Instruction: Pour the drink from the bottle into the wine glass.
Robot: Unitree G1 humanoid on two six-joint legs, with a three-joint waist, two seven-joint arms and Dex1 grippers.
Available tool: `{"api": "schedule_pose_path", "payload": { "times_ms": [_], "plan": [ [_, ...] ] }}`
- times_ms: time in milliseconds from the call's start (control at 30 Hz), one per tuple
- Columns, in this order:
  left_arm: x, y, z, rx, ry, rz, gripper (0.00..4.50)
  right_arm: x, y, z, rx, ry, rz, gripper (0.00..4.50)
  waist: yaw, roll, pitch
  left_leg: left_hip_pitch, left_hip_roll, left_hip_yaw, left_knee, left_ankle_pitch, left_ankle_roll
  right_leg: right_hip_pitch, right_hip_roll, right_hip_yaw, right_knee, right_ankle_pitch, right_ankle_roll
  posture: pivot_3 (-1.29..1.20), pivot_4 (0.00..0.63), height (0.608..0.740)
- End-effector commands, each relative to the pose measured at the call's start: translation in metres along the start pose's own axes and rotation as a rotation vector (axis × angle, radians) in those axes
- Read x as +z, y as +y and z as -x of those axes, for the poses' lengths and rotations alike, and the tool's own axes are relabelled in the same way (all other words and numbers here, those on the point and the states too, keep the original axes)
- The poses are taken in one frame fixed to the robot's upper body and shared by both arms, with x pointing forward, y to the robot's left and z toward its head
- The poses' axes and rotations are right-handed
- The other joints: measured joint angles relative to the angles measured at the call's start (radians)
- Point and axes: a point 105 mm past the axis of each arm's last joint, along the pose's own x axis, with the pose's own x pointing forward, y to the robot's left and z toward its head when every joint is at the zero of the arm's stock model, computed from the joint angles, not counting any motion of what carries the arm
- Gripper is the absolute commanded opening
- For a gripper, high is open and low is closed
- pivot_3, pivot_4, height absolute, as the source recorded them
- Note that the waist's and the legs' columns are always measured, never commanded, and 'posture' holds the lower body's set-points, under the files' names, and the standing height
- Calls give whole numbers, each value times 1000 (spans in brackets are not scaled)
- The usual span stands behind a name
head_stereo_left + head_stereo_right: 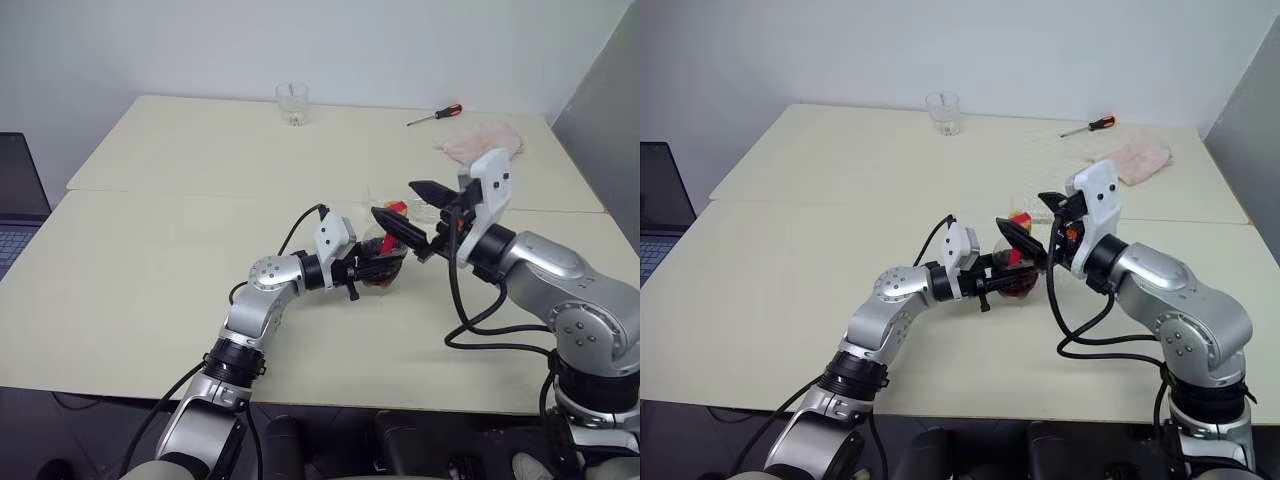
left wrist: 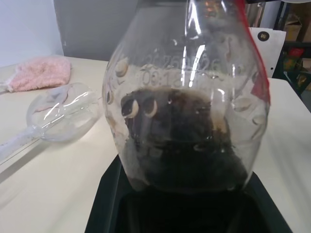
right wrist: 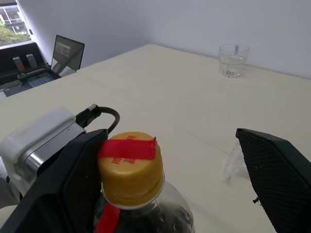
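A big pale table (image 1: 180, 250) takes up most of the head view. Near the middle, the left gripper (image 1: 375, 268) has its fingers clamped on the round bottle (image 2: 187, 107). Dark drink (image 2: 184, 141) sits low inside, and a yellow cap (image 3: 130, 167) is on top. The right gripper (image 1: 412, 212) has its fingers wide apart on both sides of the cap. The wine glass (image 2: 60, 114) lies on its side just behind the bottle. A pink cloth (image 1: 485, 140) is at the upper right, a small tumbler (image 1: 292, 103) at the top, and a screwdriver (image 1: 435, 115) between them.

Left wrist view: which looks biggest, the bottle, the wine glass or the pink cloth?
1. bottle, though it sits right at the camera
2. wine glass, lying on its side
3. pink cloth, similar to the glass and farther away
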Motion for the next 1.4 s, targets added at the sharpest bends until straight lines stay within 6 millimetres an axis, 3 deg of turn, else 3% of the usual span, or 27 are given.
{"api": "schedule_pose_path", "payload": {
  "times_ms": [33,100,200,467,800,967,1067,1233,1400],
  "plan": [
    [18,-1,-2,-11,-53,-61,1133,10,2,6,0,-35,34,4500,0,0,0,0,0,0,0,0,0,0,0,0,0,0,0,0,150,740],
    [18,0,-2,-11,-52,-60,1133,10,4,6,10,-32,37,4500,0,0,0,0,0,0,0,0,0,0,0,0,0,0,1,0,150,740],
    [18,0,-2,-11,-52,-61,1133,10,5,6,17,-32,38,3947,0,0,0,0,0,0,0,0,0,0,0,0,0,0,1,0,150,740],
    [17,0,-2,-10,-50,-59,1133,10,10,7,40,-34,44,1262,0,0,0,0,0,0,0,0,0,0,0,0,0,0,1,0,150,740],
    [17,-1,-1,-11,-49,-56,1132,31,6,18,77,-144,38,1251,1,0,0,0,0,0,0,0,0,0,0,0,0,0,1,0,150,740],
    [17,-1,-1,-15,-48,-56,1113,17,18,36,251,-52,76,1251,2,0,0,0,-1,0,0,0,0,0,0,0,-1,0,1,0,150,740],
    [17,-2,-2,-23,-46,-56,1105,5,12,43,309,20,114,1251,2,0,0,0,-1,1,0,0,0,1,0,-1,-1,0,1,0,150,740],
    [19,-2,-3,-35,-47,-63,1096,6,-12,36,352,29,184,1251,-5,0,0,2,-1,1,0,0,0,1,1,-1,0,0,1,0,150,740],
    [19,-2,-3,-32,-45,-64,1085,6,-22,31,440,56,248,1251,0,0,0,2,0,1,0,0,0,1,2,-1,0,0,1,0,150,740]
  ]
}}
